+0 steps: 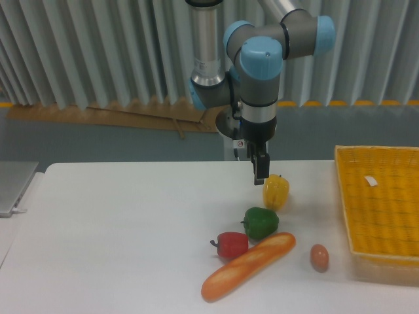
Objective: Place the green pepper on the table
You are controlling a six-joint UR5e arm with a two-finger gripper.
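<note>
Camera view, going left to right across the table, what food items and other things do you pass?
Red pepper → green pepper → yellow pepper → egg → yellow woven basket. The baguette spans several of these, so I leave it out.
</note>
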